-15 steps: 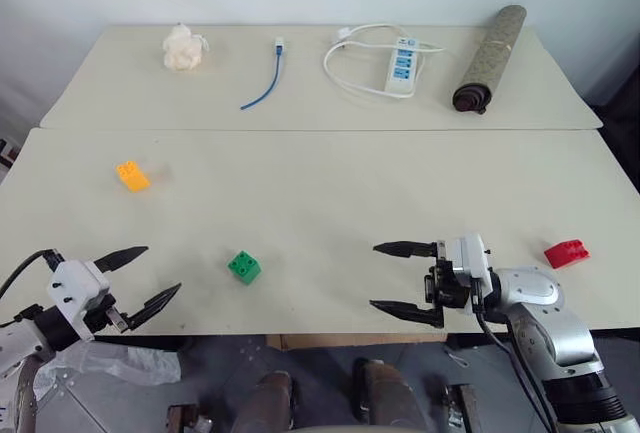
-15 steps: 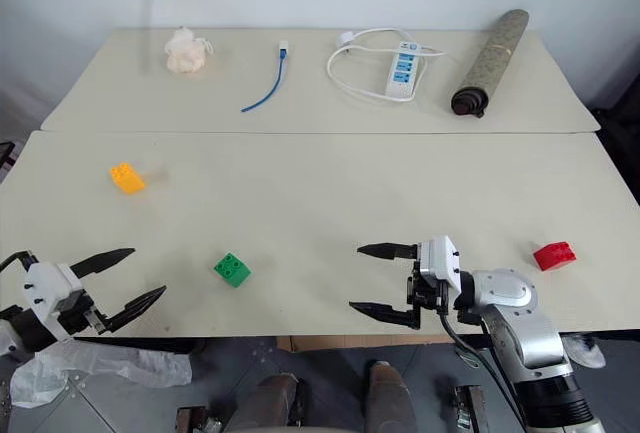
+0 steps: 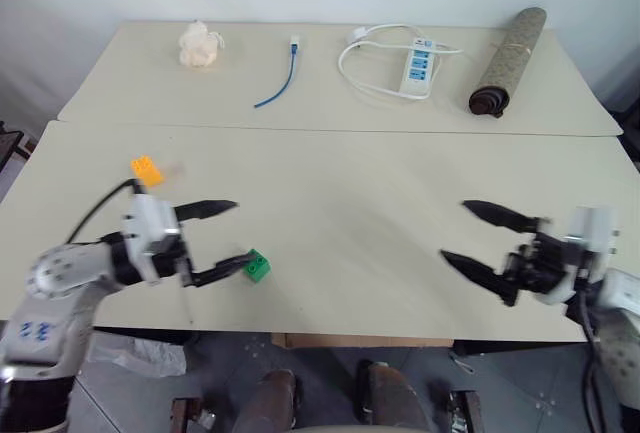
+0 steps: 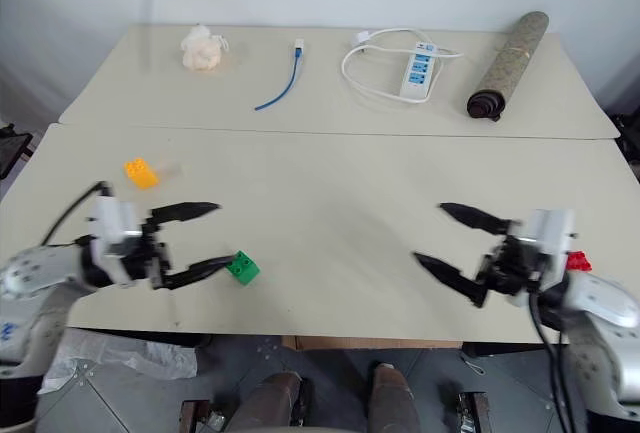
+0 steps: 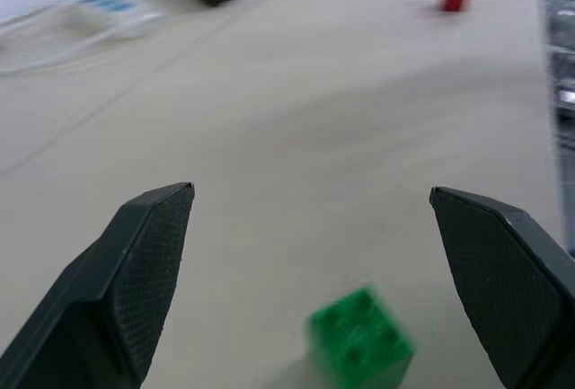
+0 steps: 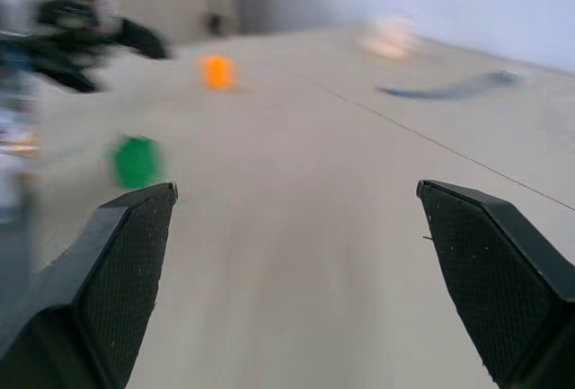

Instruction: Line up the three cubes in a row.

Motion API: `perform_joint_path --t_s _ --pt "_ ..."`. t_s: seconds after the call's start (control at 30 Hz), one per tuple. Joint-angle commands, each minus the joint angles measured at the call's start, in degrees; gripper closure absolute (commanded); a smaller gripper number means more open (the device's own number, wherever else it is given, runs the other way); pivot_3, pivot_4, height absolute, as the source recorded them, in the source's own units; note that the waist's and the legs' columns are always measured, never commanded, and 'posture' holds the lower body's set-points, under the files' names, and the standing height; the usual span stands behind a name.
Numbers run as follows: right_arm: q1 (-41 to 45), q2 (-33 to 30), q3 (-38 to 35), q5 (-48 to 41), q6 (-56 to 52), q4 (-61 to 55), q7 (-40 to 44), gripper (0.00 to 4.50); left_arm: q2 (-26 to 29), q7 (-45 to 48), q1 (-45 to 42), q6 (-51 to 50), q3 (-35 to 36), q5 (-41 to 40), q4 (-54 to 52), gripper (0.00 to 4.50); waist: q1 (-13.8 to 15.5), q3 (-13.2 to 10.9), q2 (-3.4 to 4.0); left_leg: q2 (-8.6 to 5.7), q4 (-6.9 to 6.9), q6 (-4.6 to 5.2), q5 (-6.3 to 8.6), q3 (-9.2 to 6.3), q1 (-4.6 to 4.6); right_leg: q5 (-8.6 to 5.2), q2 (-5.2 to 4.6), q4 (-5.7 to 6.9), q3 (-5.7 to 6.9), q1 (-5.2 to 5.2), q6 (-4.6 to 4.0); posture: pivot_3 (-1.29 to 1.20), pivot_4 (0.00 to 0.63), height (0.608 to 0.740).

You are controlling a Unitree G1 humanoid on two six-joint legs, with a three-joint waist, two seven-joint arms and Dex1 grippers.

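Two pale desks point(image 3: 330, 168) butt together under a white wall, and your three cubes lie scattered on the near one. From the head views, the orange-yellow cube point(image 3: 146, 169) sits far left, the green cube point(image 3: 257, 265) near the front edge, the red cube point(image 4: 577, 261) far right behind your right hand point(image 4: 441, 239). Nothing is lined up yet; I judge all the placing still to do. No containers are present; a tissue wad point(image 3: 199, 45), blue cable point(image 3: 278, 83), power strip point(image 3: 417, 65) and rolled mat point(image 3: 508, 63) lie on the far desk. Your left wrist view shows the left hand point(image 5: 311, 214) spread wide, the green cube just ahead between its fingers, untouched. Your right wrist view shows that hand spread wide too, holding nothing.
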State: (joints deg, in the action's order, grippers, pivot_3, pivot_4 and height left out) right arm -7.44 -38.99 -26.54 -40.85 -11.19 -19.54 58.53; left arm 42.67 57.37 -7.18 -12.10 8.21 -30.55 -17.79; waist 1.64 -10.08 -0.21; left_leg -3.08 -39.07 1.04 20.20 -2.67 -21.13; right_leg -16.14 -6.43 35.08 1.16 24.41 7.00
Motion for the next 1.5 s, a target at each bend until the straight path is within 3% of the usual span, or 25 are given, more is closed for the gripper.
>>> perform_joint_path --t_s 0.03,0.23,0.33,0.47,0.6,0.77,1.0,1.23,1.33,1.5 --pt "-4.5 0.4 -11.7 2.5 4.9 4.7 -2.9 0.00 -0.7 2.9 -5.9 0.4 -4.9 1.8 1.3 0.03 -0.1 0.0 0.00 0.00 0.00 0.01 0.00 0.03 0.01 0.00 0.01 0.02 0.00 0.00 0.01 0.00 0.150 0.740" --pt "-16.7 4.2 -24.9 4.3 10.3 13.0 -4.1 0.00 -2.7 6.6 -13.2 2.7 -9.1 3.5 5.4 0.03 -0.4 0.0 0.08 0.11 0.06 0.02 -0.02 0.35 0.15 0.02 0.22 0.01 0.02 0.01 0.05 0.00 0.150 0.740" --pt "-20.8 6.7 -28.0 2.6 9.6 14.7 -5.2 0.00 -3.5 6.8 -14.0 3.3 -9.7 4.4 6.3 0.03 -0.4 0.1 0.13 0.11 0.07 0.03 -0.02 0.34 0.16 0.02 0.20 -0.05 -0.15 0.00 0.04 0.00 0.150 0.740" --pt "-22.0 6.9 -26.2 3.5 7.9 12.9 -6.9 0.00 -4.2 7.6 -14.0 3.8 -10.5 5.2 7.3 0.03 -0.8 0.1 0.13 0.12 0.04 0.02 -0.03 0.40 0.28 0.03 0.07 -0.06 -0.49 -0.03 0.07 0.00 0.150 0.740" --pt "-19.9 -0.7 -23.2 3.0 -4.9 9.8 -11.8 0.00 -6.1 6.2 -13.7 0.8 -9.2 2.0 6.3 0.03 -1.3 0.1 0.26 0.14 0.05 0.01 -0.03 0.47 0.52 0.03 -0.01 0.01 -0.60 -0.19 0.07 0.00 0.150 0.740" --pt "-10.3 -7.9 -20.7 0.8 -16.5 11.1 -17.6 0.00 -6.6 5.4 -13.2 1.5 -9.0 3.6 6.6 0.03 -1.5 0.1 0.26 0.20 0.08 0.02 -0.04 0.46 0.78 0.03 0.00 -0.01 -0.59 -0.44 0.06 0.00 0.150 0.740" --pt "-1.9 -11.0 -11.4 8.9 -17.7 20.0 -19.4 0.00 -6.4 4.0 -11.6 1.0 -8.9 3.9 4.7 0.03 0.0 0.1 0.29 0.11 0.07 0.07 -0.03 0.26 0.76 0.02 -0.01 -0.23 -0.36 -0.61 0.05 0.00 0.150 0.740" --pt "-1.1 -10.6 -8.7 10.4 -20.6 20.9 -18.2 0.00 -5.5 3.4 -10.7 0.7 -8.1 3.9 4.2 0.03 -0.3 0.1 0.29 0.10 0.07 0.13 -0.01 0.27 0.77 0.08 -0.01 -0.36 -0.37 -0.68 0.15 0.00 0.150 0.740" --pt "-0.6 -10.3 -7.8 12.1 -19.5 23.2 -18.6 0.59 -5.5 3.4 -10.9 0.8 -8.0 4.1 4.5 0.00 -0.2 0.1 0.29 0.09 0.06 0.14 -0.01 0.28 0.78 0.08 -0.02 -0.36 -0.37 -0.70 0.16 0.00 0.150 0.740" --pt "0.6 -10.5 -6.8 13.5 -16.6 26.6 -15.7 2.24 -5.2 3.3 -11.2 0.9 -8.0 4.2 4.5 0.00 -0.3 0.1 0.29 0.09 0.08 0.14 0.00 0.27 0.78 0.08 -0.01 -0.40 -0.37 -0.70 0.15 0.00 0.150 0.740"
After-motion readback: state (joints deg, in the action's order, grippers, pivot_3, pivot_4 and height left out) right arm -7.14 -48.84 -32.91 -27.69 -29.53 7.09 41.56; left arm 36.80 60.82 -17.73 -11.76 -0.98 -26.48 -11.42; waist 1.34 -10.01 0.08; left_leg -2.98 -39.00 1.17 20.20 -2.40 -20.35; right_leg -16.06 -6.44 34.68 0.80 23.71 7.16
